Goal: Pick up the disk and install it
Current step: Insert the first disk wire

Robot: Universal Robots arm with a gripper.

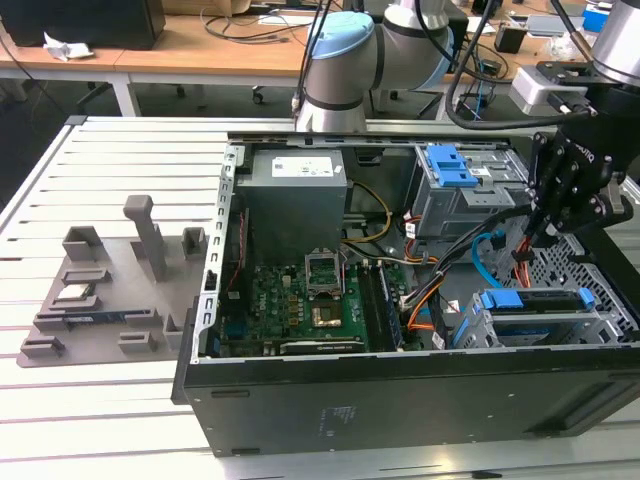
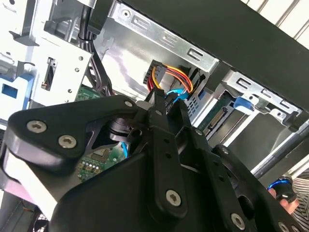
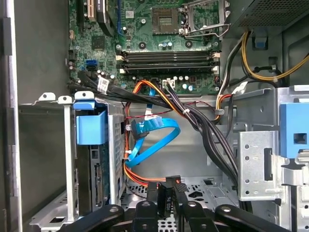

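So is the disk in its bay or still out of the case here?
In: the disk, blue bracket showing, sits inside its metal bay within the case.

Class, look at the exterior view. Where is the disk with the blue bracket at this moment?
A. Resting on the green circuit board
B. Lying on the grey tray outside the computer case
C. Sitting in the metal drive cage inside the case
C. In the exterior view the disk sits in the metal drive cage at the view's right end of the open case, with the gripper just above it.
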